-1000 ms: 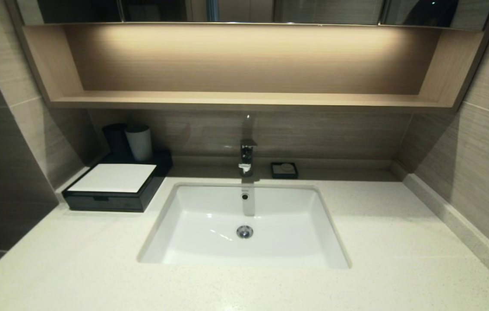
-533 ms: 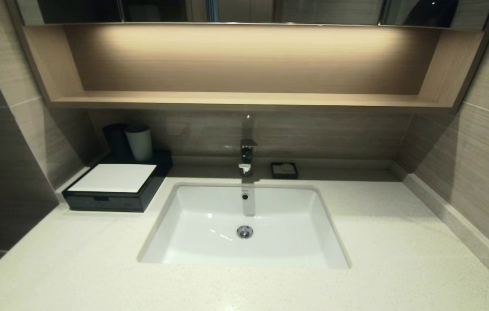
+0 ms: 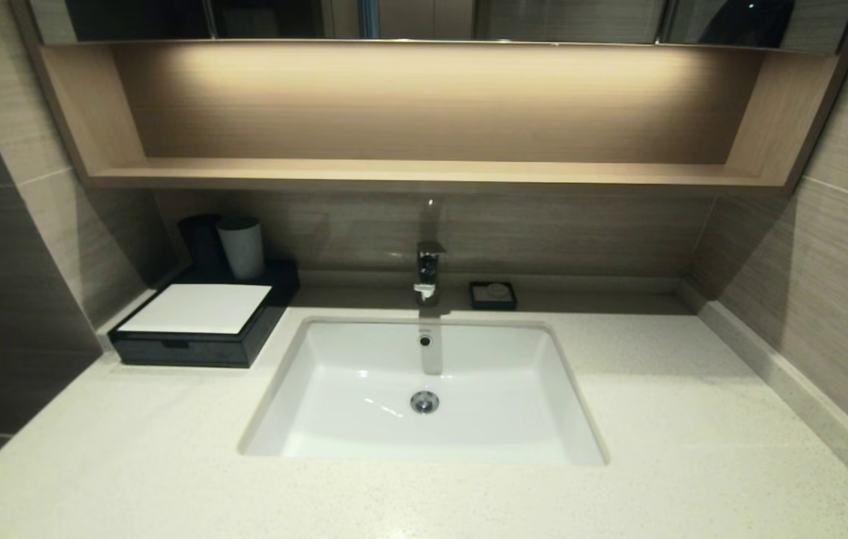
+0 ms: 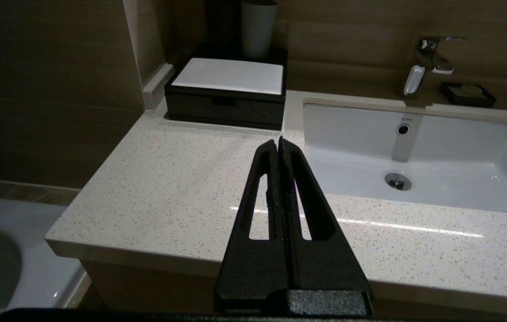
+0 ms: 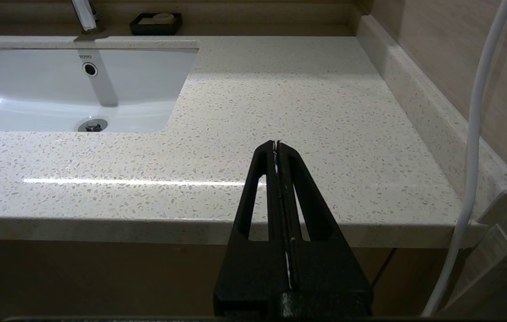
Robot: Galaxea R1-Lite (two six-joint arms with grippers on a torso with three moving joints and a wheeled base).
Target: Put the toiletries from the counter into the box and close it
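Note:
The black box [image 3: 199, 329] with a white top panel stands at the back left of the cream speckled counter [image 3: 693, 419]; its front drawer sits flush, shut. It also shows in the left wrist view [image 4: 226, 96]. No toothbrushes or sachet show on the counter in any view. My left gripper [image 4: 278, 142] is shut and empty, held off the counter's front edge, left of the sink. My right gripper [image 5: 276, 145] is shut and empty, off the front edge at the right part of the counter. Neither gripper shows in the head view.
A white inset sink [image 3: 424, 397] fills the counter's middle, with a chrome tap [image 3: 428, 273] behind it. A small black soap dish [image 3: 493, 295] sits right of the tap. A grey cup [image 3: 241, 247] and a dark cup stand behind the box. A wooden shelf [image 3: 424, 176] hangs above.

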